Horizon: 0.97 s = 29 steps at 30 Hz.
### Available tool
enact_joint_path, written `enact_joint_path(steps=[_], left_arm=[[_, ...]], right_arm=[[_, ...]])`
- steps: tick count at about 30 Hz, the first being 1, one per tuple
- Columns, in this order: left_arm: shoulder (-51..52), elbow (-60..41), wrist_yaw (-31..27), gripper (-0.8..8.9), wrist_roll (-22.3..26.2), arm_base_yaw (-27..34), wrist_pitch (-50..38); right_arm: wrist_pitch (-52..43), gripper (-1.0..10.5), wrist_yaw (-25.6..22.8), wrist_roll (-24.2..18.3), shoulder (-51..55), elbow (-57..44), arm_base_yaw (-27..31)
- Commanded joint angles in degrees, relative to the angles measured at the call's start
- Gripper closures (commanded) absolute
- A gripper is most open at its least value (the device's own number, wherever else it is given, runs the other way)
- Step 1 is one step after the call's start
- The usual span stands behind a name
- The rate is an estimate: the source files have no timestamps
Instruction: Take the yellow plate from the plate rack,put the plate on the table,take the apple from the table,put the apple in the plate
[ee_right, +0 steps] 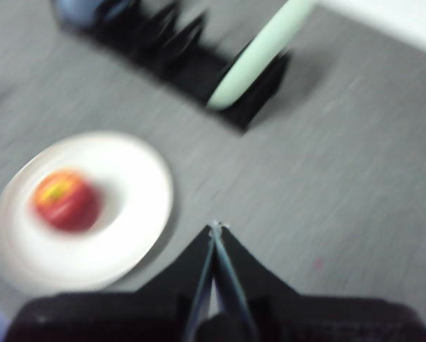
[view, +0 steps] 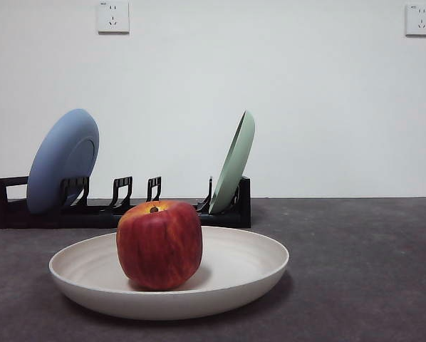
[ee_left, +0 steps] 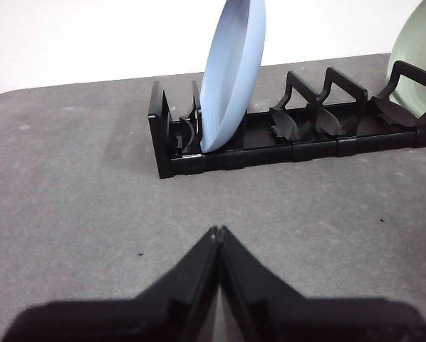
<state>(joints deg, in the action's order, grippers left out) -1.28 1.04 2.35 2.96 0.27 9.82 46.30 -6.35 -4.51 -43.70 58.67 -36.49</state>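
Red apple (view: 159, 244) upright in cream plate (view: 252, 274), table (view: 362, 271).

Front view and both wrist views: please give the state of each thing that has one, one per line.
apple: upright, resting in the yellow plate.
yellow plate: flat on the table, holding the apple.
blue plate: on edge in the plate rack.
pale green plate: leaning on edge at the rack's other end.
left end effector: shut, empty.
right end effector: shut, empty, off to one side of the plate.

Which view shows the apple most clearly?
The front view: the apple sits near, sharp and unobstructed in the yellow plate. The right wrist view shows it small and blurred; the left wrist view misses it.
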Motion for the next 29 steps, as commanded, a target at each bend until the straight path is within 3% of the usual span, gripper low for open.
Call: enact_joint_path(steps=[1,5,7,14,22,29], left_arm=[[0.0,-0.6,0.2,8.17,-0.3,0.0,-0.4],[0.0,-0.6,0.2,8.17,-0.3,0.0,-0.4],[0.0,-0.6,0.2,8.17,-0.3,0.0,-0.4],[0.0,-0.6,0.2,8.17,-0.3,0.0,-0.4],[-0.1,-0.6,0.2,8.17,-0.3,0.0,-0.4],[-0.5,-0.6,0.2,8.17,-0.3,0.0,-0.4]], right_arm=[[-20.6,9.5,2.1,-3.9,8.2,-16.4,8.9],[-47.7,9.5,3.6,1.2,24.5,-41.2,23.4],[-52.8,9.5,4.3,3.0,30.6,-49.2,27.7],[-50.8,9.5,5.5,5.0,37.7,-57.8,31.0],[-35.8,9.5,5.5,5.2,42.7,-57.9,35.7],[-35.8,9.5,5.8,8.5,43.3,-57.8,37.3]])
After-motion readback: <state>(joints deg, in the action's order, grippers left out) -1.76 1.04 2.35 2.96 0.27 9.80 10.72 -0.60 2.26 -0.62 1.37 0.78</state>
